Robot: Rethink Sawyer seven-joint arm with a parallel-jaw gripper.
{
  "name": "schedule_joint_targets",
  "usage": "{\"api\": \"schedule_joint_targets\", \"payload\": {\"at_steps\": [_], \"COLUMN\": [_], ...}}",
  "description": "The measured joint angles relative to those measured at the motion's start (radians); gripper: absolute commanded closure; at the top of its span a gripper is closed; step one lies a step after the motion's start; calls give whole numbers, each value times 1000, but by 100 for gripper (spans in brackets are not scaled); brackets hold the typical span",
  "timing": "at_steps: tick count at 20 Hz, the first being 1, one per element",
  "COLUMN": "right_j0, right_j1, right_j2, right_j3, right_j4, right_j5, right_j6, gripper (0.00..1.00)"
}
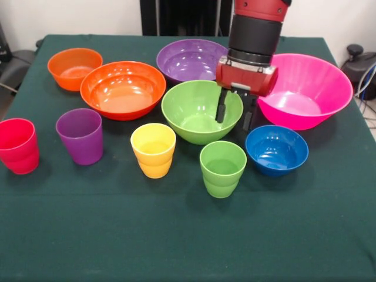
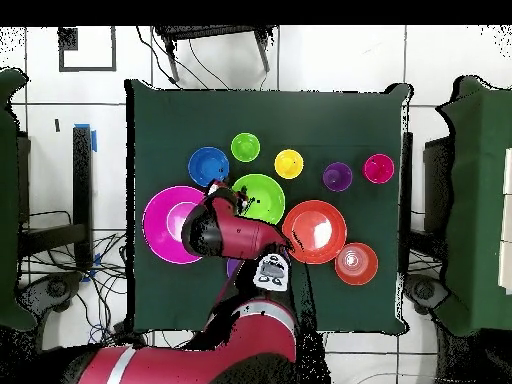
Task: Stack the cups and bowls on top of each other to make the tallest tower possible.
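Observation:
My gripper hangs open over the right rim of the lime green bowl, one finger inside it and one outside. The pink bowl sits just to the right, the small blue bowl in front of it. The purple bowl, large orange bowl and small orange bowl stand further left. In a front row stand the red cup, purple cup, yellow cup and green cup. All stand mouth up and apart. A tower is out of view.
The table wears a dark green cloth, with bare cloth in front of the cups. In the overhead view my arm covers most of the purple bowl. Cables and dark furniture surround the table.

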Motion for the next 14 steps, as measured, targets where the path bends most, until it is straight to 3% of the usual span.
{"api": "schedule_joint_targets", "payload": {"at_steps": [14], "right_j0": [4], "right_j1": [-3], "right_j2": [3], "right_j3": [4], "right_j4": [1], "right_j5": [0], "right_j6": [0], "gripper": [0]}}
